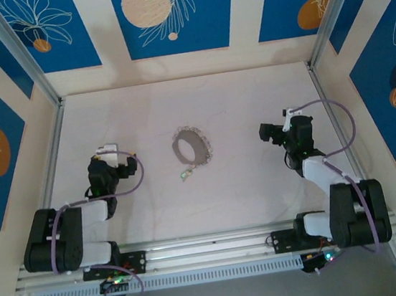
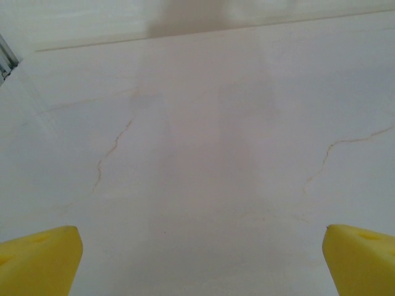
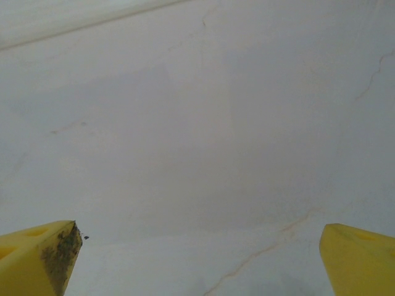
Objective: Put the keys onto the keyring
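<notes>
Your left pincer [image 1: 109, 152] and right pincer [image 1: 274, 130] both stand released, yellow fingertips [image 2: 43, 262] spread wide over the bare surface [image 1: 246, 185], holding nothing. Farther out, between them, the green-headed key [image 1: 184, 173] lies just beside the near edge of the floppy grey keyring [image 1: 191, 147].

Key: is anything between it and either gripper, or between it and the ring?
Nothing visible. The key lies at the near edge of the ring, and bare table separates it from the left gripper and the right gripper, both open and holding nothing.
</notes>
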### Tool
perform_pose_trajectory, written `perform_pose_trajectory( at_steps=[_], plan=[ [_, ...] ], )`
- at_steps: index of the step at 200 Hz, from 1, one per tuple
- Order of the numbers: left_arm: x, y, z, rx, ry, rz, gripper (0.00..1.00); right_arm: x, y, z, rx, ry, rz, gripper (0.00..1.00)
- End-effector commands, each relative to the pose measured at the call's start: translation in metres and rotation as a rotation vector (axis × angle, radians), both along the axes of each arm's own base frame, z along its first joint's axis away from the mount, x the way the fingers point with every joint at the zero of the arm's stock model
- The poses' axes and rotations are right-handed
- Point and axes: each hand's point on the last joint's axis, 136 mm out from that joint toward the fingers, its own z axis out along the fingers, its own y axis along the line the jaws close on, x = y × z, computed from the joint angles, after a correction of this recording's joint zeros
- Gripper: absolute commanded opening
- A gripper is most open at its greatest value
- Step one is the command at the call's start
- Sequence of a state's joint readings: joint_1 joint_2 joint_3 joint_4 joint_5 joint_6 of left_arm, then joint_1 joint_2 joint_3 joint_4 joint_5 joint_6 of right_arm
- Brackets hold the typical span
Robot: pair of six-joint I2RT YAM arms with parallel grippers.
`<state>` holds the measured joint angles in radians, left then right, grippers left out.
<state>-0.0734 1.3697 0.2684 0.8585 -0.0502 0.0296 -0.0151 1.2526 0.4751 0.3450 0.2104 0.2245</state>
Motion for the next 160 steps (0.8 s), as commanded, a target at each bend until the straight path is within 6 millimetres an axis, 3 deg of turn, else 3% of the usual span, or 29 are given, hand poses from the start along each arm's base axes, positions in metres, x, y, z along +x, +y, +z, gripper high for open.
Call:
perform_pose_trajectory(
  at_steps=[1, 46, 82, 160],
  plan=[
    [0.01, -0.001, 0.015, -0.014, -0.097, -0.025, 0.99, 0.018, -0.001, 0.014, -0.047, -0.165, 0.026, 0.99],
    [0.018, -0.006, -0.003, -0.017, -0.078, -0.063, 1.0, 0.024, 0.02, -0.02, -0.045, -0.162, 0.15, 0.99],
    [0.034, -0.01, -0.011, -0.017, 0.026, -0.085, 1.0, 0.028, 0.028, -0.021, -0.033, -0.138, 0.201, 0.99],
    [0.034, -0.007, -0.013, -0.016, 0.033, -0.073, 1.0, 0.029, 0.029, -0.021, -0.053, -0.137, 0.196, 0.99]
  ],
)
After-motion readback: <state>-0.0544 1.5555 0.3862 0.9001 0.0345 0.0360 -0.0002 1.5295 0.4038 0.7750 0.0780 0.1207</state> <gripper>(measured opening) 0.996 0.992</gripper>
